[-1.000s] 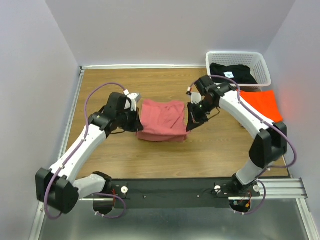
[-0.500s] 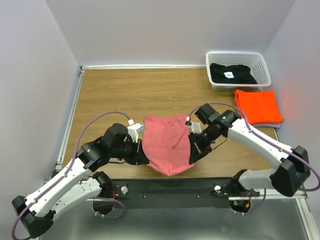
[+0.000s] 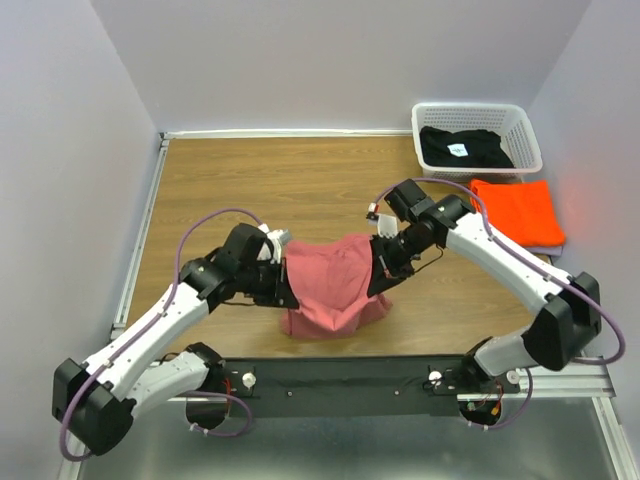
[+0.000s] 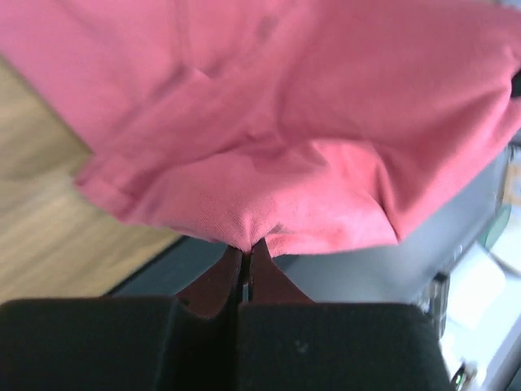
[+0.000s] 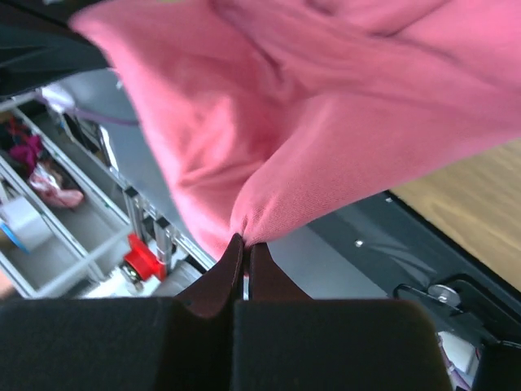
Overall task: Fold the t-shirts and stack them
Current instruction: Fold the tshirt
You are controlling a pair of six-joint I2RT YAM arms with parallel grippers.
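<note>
The dusty pink-red t-shirt [image 3: 335,285] hangs between both grippers over the near middle of the table, its lower part sagging to the wood. My left gripper [image 3: 287,290] is shut on its left edge, the cloth [image 4: 269,155] pinched at the fingertips [image 4: 247,248]. On the right edge my right gripper [image 3: 381,268] is shut too, with pink cloth [image 5: 285,138] bunched at its tips [image 5: 247,243]. A folded bright orange t-shirt [image 3: 520,212] lies at the right edge of the table. The black t-shirt [image 3: 462,147] with a small white label lies in the basket.
The white lattice basket [image 3: 478,111] stands at the far right corner, just behind the orange shirt. A black rail [image 3: 340,380] carrying the arm bases runs along the near edge. Grey walls close in the table on three sides.
Both grippers carried the pink-red shirt toward the near edge, then back a little toward the middle. Its lower part now rests on the wood. Both grips held throughout.
</note>
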